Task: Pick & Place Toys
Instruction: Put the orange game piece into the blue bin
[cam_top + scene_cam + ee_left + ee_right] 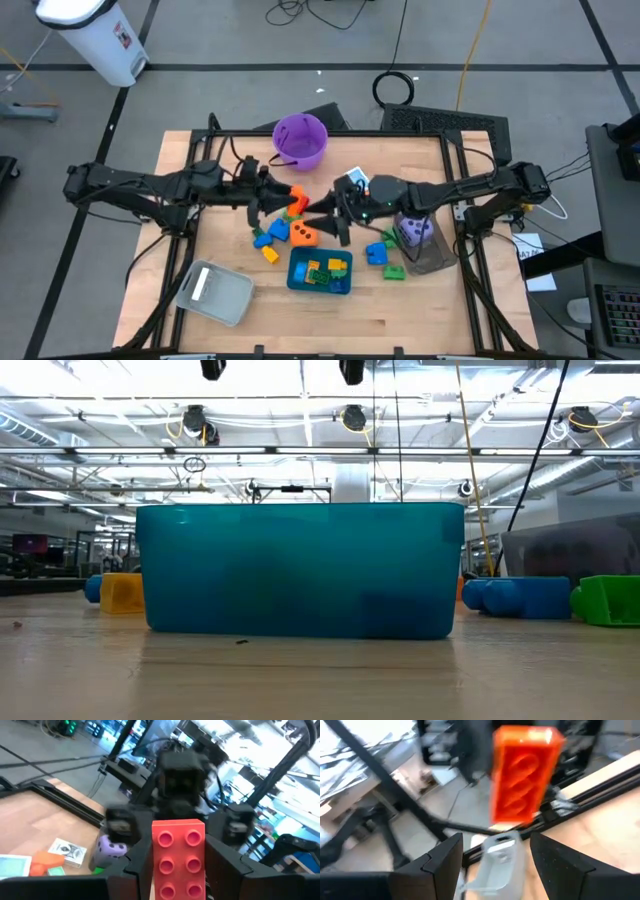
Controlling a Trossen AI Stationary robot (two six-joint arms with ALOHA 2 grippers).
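Observation:
My left gripper reaches level from the table's left, above mid-table, and is shut on a red brick. In the high view the red brick shows just past its fingers. Facing it from the right, my right gripper stands open. In the right wrist view the brick's hollow underside shows beyond my right gripper, not between its fingers. An orange dice and loose bricks lie on the table below. A purple dice sits in the clear tray. My left gripper pinches the red brick by its two long sides between its two fingers. The fingers come level from the table's left and lie along the brick, whose far end sticks out past the fingertips. The brick is lifted clear of the table, studded face toward the left wrist.
A purple bucket stands at the far middle. A teal tray with several bricks is near the middle, a grey tray at the near left. Cards lie under the right arm. Blue and green bricks lie by the clear tray.

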